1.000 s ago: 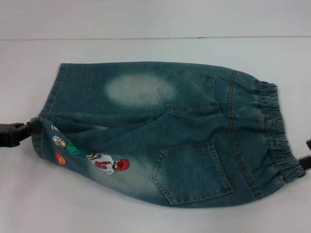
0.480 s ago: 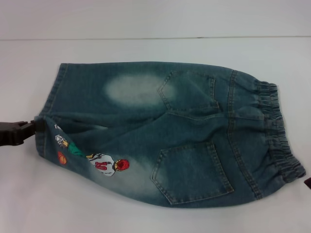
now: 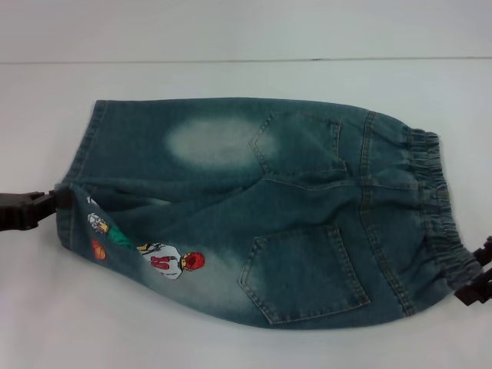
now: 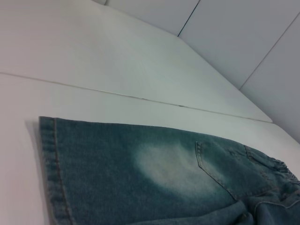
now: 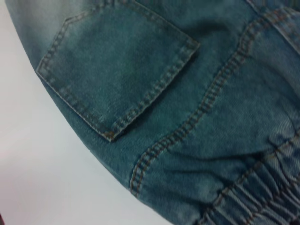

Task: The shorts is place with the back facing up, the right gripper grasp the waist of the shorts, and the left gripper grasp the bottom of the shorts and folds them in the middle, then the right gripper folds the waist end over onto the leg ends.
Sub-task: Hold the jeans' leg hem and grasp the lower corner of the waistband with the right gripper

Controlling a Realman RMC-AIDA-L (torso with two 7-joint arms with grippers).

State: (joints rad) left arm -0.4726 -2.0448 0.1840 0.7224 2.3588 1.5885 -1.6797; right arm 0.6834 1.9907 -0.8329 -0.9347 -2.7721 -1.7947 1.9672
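Note:
The blue-green denim shorts (image 3: 254, 207) lie flat with both back pockets up. The gathered waist (image 3: 434, 200) is at the right and the bottom of the shorts (image 3: 83, 146) at the left. My left gripper (image 3: 52, 201) is at the near leg's hem, beside the cartoon patches (image 3: 165, 257), and appears shut on that hem. My right gripper (image 3: 473, 288) shows only as black links at the near corner of the waist. The left wrist view has the far leg hem (image 4: 49, 164). The right wrist view looks closely at a back pocket (image 5: 117, 65) and the elastic band (image 5: 262, 187).
The shorts rest on a white table (image 3: 231, 346) with a seam line (image 3: 246, 60) running across behind them. Bare white surface surrounds the shorts on all sides. A pale wall (image 4: 243, 33) rises beyond the table.
My right gripper had nearly left the frame half a second ago and has come back in at the near waist corner. My left gripper and the near leg hem shifted slightly early on, then held.

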